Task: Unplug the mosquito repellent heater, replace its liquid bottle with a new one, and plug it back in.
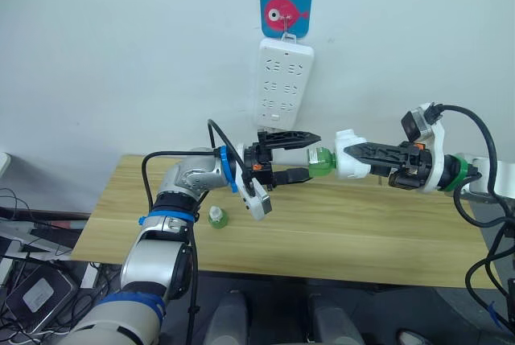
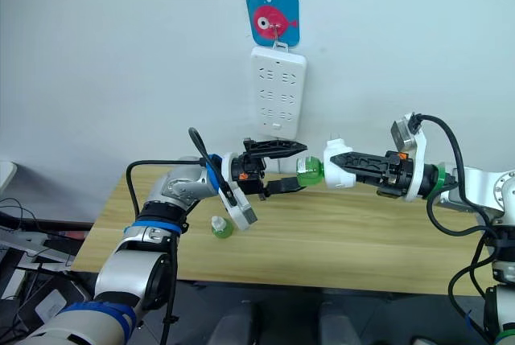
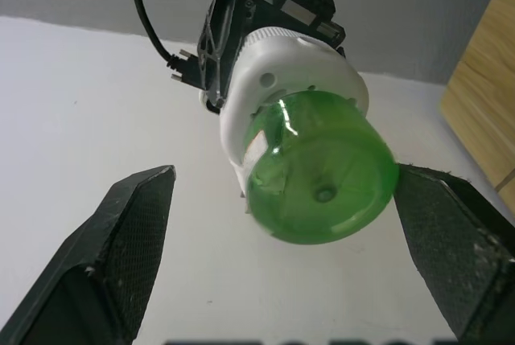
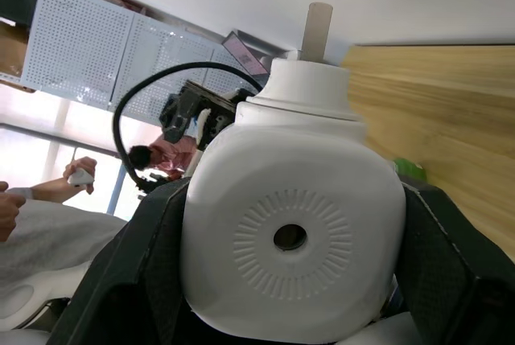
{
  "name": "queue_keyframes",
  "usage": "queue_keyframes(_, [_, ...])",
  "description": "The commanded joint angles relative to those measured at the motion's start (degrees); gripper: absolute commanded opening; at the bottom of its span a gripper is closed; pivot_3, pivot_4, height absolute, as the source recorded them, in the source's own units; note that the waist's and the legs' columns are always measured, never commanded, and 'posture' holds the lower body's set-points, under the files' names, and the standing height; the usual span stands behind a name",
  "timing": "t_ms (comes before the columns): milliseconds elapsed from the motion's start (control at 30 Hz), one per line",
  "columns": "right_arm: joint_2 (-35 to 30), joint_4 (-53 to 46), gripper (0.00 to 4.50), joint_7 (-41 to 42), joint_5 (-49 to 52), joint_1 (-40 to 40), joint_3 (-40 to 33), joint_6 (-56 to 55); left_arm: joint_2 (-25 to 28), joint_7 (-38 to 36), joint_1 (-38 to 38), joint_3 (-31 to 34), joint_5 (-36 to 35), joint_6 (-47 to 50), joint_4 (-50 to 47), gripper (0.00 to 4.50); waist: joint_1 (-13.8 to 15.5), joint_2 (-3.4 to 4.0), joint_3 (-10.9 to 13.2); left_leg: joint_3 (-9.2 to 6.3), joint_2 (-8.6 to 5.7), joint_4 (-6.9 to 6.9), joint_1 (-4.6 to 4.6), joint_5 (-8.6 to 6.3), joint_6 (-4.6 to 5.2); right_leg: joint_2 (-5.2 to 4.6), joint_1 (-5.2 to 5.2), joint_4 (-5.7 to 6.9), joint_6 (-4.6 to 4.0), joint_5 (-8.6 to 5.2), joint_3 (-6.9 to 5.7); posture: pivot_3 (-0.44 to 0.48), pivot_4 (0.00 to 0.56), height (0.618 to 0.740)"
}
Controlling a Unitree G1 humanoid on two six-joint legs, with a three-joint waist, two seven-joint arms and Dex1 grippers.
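The mosquito repellent heater [image 1: 352, 164] was off the power strip [image 1: 284, 76] and held in mid-air above the desk [image 1: 338, 224], clamped between the fingers of the right gripper [image 1: 360, 152], with a green liquid bottle [image 1: 321, 161] screwed into its end and pointing at the left arm. The left gripper [image 1: 299, 154] stood with its fingers spread to either side of that bottle, not yet touching it. A second small green bottle [image 1: 217, 217] sat upright on the desk, well apart from both.

The step in hand looked like the bottle swap. The next move probably called for the left gripper to close squarely on the bottle's round body and twist while the right held the heater steady.

Whether the mounted bottle was the old one or the new one could not be told, and the thread joint and the heater's plug pins were hard to make out.
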Motion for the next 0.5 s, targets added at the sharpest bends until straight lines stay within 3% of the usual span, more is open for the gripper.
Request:
queue_keyframes(33, [-0.4, -2.1, 3.11, -0.3, 2.8, -0.1, -0.6, -1.1, 0.9, 6.9, -1.6, -1.6, 3.4, 0.3, -2.6, 4.49, 0.0, 0.0, 0.0, 0.01, -0.01, 0.0, 0.0, 0.0, 0.0, 0.0, 0.0, 0.0, 0.0, 0.0, 0.01, 0.059, 0.175, 0.74])
queue_keyframes(67, [-0.3, -2.3, 3.11, -0.5, 2.9, -0.1, -0.5, -1.3, 1.1, 8.4, -1.8, -2.2, 4.1, 0.5, -2.8, 4.49, 0.0, 0.0, 0.0, 0.01, 0.0, 0.0, 0.0, 0.0, 0.0, 0.0, 0.0, 0.0, 0.0, 0.0, 0.01, 0.059, 0.175, 0.74])
queue_keyframes(167, [-0.3, -2.5, 3.11, -0.6, 3.1, 0.2, -0.5, -1.5, 2.0, 12.4, -2.3, -4.5, 6.1, 0.9, -3.2, 3.94, 0.1, 0.0, 0.0, 0.01, -0.01, 0.0, -0.01, 0.0, 0.0, -0.01, 0.0, -0.01, 0.0, 0.0, 0.0, 0.06, 0.177, 0.74])
queue_keyframes(300, [-0.5, -2.6, 3.11, -0.4, 3.1, 0.4, -0.4, -1.6, 3.2, 17.3, -2.8, -7.3, 8.1, 2.0, -3.6, 2.67, 0.0, 0.0, 0.0, 0.02, 0.0, 0.0, 0.0, 0.0, 0.0, -0.01, 0.0, -0.01, 0.0, 0.0, 0.01, 0.058, 0.178, 0.74])
queue_keyframes(367, [-0.5, -2.6, 3.11, -0.4, 3.1, 0.3, -0.3, -1.6, 3.8, 19.3, -3.1, -8.6, 8.6, 2.4, -3.5, 2.25, 0.0, 0.0, 0.0, 0.01, 0.01, 0.0, 0.0, 0.0, 0.0, -0.01, 0.0, 0.0, 0.0, 0.0, 0.0, 0.058, 0.178, 0.74])
queue_keyframes(500, [-0.7, -2.7, 3.11, -0.1, 3.1, 0.5, -0.3, -1.5, 5.1, 20.7, -4.1, -12.7, 5.6, 2.9, -1.2, 2.26, 0.0, 0.0, 0.0, 0.01, 0.0, 0.0, -0.01, 0.0, 0.0, -0.01, 0.0, 0.0, 0.0, 0.0, 0.0, 0.058, 0.178, 0.74])
